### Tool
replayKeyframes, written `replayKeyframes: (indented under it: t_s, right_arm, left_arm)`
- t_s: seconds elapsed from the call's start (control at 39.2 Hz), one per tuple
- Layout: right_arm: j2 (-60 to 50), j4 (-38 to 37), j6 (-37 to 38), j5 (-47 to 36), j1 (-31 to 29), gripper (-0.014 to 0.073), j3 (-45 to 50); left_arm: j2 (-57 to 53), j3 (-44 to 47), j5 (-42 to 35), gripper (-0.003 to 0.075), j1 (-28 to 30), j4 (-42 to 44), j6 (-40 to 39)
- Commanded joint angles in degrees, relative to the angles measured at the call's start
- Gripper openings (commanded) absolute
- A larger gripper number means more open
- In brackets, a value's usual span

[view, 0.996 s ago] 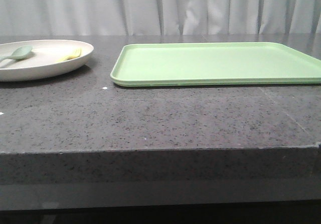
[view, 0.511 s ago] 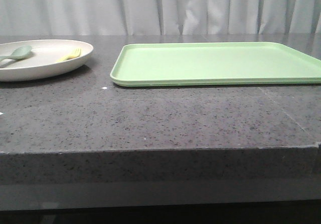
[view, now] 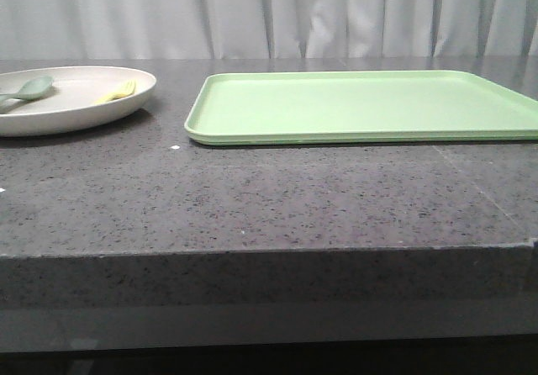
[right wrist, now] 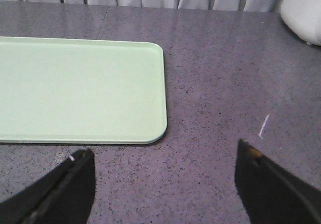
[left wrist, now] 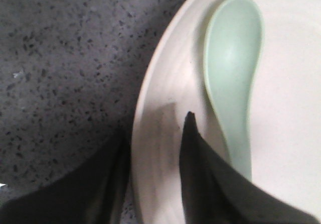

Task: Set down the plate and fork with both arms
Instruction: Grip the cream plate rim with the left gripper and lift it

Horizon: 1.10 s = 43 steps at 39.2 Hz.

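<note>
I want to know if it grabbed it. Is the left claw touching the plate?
Cannot tell. In the left wrist view the left claw straddles the plate rim, but contact isn't plain.

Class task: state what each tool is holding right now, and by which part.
The left tool straddles the rim of the plate; whether it is clamped cannot be told. The right tool is open over the table, holding nothing.

Lit evenly and softly, without glare. Blurred badly near the dark left fingers (left wrist: 205, 179), with the plate (left wrist: 165, 98) rim soft. Faint shadow under the tray (view: 361, 106) on the bench (view: 269, 198).
</note>
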Motion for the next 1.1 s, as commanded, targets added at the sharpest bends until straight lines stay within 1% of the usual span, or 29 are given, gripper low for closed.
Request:
replayKeyframes:
  t_s: [0.0,0.15,0.23,0.38,0.46,0.59,0.72,1.0,1.07]
  right_arm:
    - [0.65,-0.62,-0.20,-3.99,-0.03,0.0592,-2.03]
    - [0.65,-0.62,-0.20,-3.99,-0.03,0.0592,-2.03]
    - [0.65,-0.62,-0.20,-3.99,-0.03,0.0592,-2.03]
    - [0.65,-0.62,-0.20,-3.99,-0.03,0.0592,-2.03]
    - [0.65,-0.62,-0.20,-3.99,-0.03,0.0592,-2.03]
    - [0.65,-0.62,-0.20,-3.99,-0.03,0.0592,-2.03]
    - [0.65,-0.62,-0.20,-3.99,-0.03,0.0592,-2.03]
    - [0.65,-0.62,-0.20,-3.99,-0.03,0.0592,-2.03]
    - [0.65,-0.62,-0.20,-3.99,-0.03,0.0592,-2.03]
  left_arm:
    - [-3.19,-1.79,-0.03,0.0102,-0.25,-1.40,0.26]
    - [-3.19,-1.82,-0.24,0.0010,-0.25,-1.40,0.26]
    - [-3.19,-1.82,-0.99,-0.0018,-0.25,-1.40,0.26]
    - [-3.19,-1.82,-1.62,-0.0018,-0.25,-1.40,0.26]
    - [-3.19,-1.82,-1.51,-0.0018,-0.25,-2.72,0.26]
    - [-3.19,-2.20,-0.14,-0.0018,-0.25,-6.43,0.26]
    - [-3.19,-3.12,1.67,-0.0018,-0.25,-7.41,0.15]
    - [-3.31,-5.27,3.94,-0.0018,-0.38,-7.94,-4.60]
    - [-3.31,-5.70,4.20,-0.0018,-0.38,-9.53,-4.81]
